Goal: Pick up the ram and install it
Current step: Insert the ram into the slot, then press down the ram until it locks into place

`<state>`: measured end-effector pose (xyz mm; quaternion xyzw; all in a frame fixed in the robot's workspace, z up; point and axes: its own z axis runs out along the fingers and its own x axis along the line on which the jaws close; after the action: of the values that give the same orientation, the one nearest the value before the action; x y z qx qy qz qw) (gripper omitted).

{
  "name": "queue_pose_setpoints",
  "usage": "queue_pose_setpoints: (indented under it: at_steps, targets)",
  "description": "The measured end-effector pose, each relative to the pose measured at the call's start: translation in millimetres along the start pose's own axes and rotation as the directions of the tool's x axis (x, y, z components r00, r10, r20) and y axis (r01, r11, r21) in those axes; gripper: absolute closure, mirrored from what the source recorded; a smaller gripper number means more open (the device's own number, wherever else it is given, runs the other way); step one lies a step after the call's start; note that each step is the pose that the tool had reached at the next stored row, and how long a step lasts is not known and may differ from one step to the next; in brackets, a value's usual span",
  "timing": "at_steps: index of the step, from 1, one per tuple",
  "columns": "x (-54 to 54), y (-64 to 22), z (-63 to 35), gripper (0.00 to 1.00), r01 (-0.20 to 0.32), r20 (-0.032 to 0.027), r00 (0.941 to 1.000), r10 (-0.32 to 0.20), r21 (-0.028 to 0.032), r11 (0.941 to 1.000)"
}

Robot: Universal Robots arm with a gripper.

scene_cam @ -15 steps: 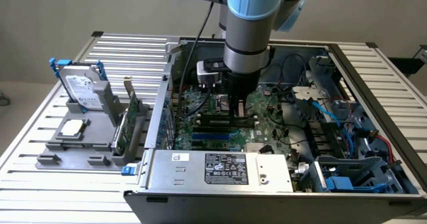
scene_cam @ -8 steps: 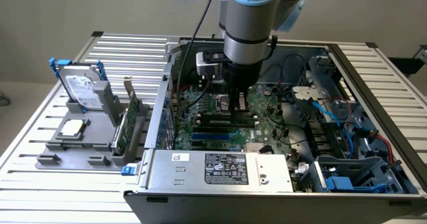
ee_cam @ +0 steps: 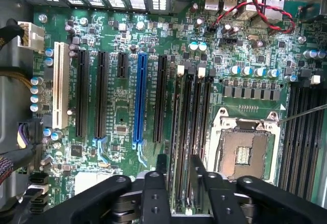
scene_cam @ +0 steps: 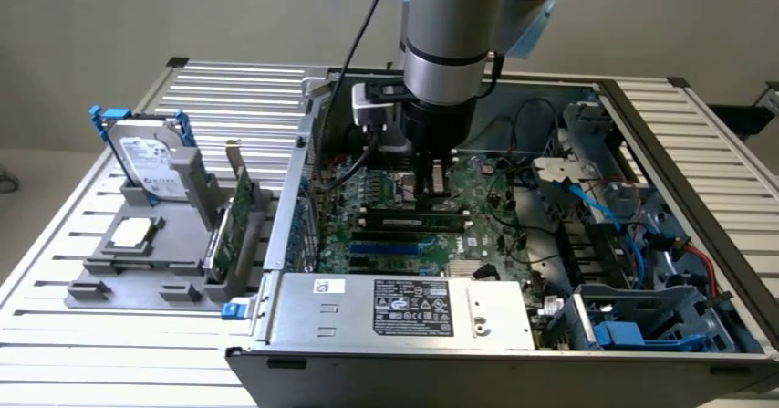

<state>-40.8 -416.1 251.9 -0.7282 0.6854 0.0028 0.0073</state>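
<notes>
Hovering low inside the open computer case (scene_cam: 681, 244), the gripper (scene_cam: 432, 182) stands with its fingers (ee_cam: 162, 169) about half open and clamped on nothing that I can make out. The ram (scene_cam: 414, 218) stands on edge in one of the motherboard's memory slots, directly beneath the gripper. Taking the blue slot (scene_cam: 392, 244) as the mark, the ram runs parallel to it and near it, on the side where the arm comes down, with a black slot between the two. Its long axis follows the blue slot's, running across the exterior view from left to right. In the wrist view the spread fingers sit either side of the memory slots (ee_cam: 193, 121) beside the blue slot, so the gap between them crosses the stick's thin width. I judge the ram placed in its slot. Whether it is pressed fully home and latched, I cannot tell.
</notes>
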Motion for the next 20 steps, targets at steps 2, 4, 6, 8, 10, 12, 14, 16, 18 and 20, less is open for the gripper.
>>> queue_pose_setpoints:
  at_steps: [2, 4, 6, 8, 10, 12, 14, 16, 18, 20]
  targets:
    - [0.0, 0.0, -0.1, 0.75, 0.0, -0.0002, 1.0, 0.0, -0.0001, 1.0]
    - [0.1, 0.0, -0.1, 0.87, 0.0, -0.0002, 1.0, 0.0, -0.0001, 1.0]
    - [0.1, 0.0, -0.1, 0.89, 0.0, -0.0002, 1.0, 0.0, -0.0001, 1.0]
    - [0.1, 0.0, -0.1, 0.89, 0.0, -0.0002, 1.0, 0.0, -0.0001, 1.0]
    - [0.0, 0.1, -0.1, 0.89, 0.0, -0.0002, 1.0, 0.0, -0.0001, 1.0]
    - [0.1, 0.1, -0.1, 0.89, 0.0, -0.0002, 1.0, 0.0, -0.0001, 1.0]
    - [0.0, 0.1, -0.1, 0.89, 0.0, -0.0003, 1.0, 0.0, -0.0001, 1.0]
    - [0.0, 0.0, -0.1, 0.89, 0.0, -0.0002, 1.0, 0.0, -0.0001, 1.0]
    - [0.0, 0.4, -0.1, 0.89, 0.0, -0.0002, 1.0, 0.0, -0.0004, 1.0]
    - [0.0, 0.4, -0.1, 0.89, 0.0, -0.0003, 1.0, 0.0, -0.0006, 1.0]
